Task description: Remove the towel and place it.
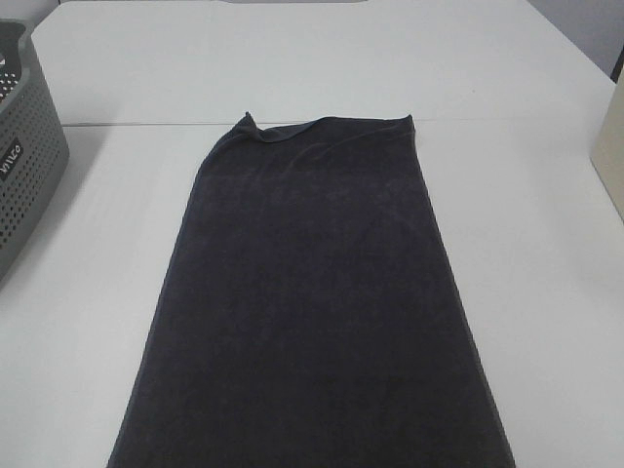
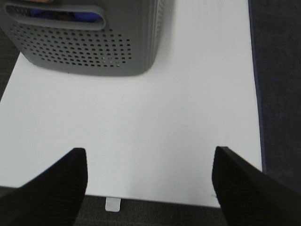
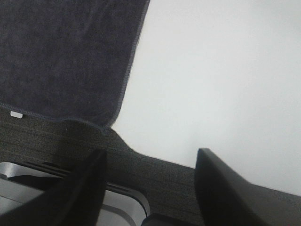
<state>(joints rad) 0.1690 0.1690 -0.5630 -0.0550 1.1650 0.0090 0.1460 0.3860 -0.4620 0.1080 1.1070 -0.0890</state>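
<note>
The towel (image 1: 312, 292) lies spread flat down the middle of the white table, a long dark charcoal cloth with its far left corner slightly folded up. Its near end hangs past the table's front edge. In the left wrist view a strip of the towel (image 2: 277, 70) shows along one side, and my left gripper (image 2: 150, 181) stands open over bare table near the front edge, apart from the cloth. The right wrist view shows a hemmed corner of the towel (image 3: 66, 56). My right gripper (image 3: 150, 188) is open near the table's front edge, holding nothing. Neither gripper appears in the high view.
A grey perforated basket (image 1: 24, 146) stands at the table's left edge, also seen close in the left wrist view as the basket (image 2: 89, 37). A beige box (image 1: 609, 156) sits at the right edge. Dark carpet (image 3: 56, 136) lies below the table's front.
</note>
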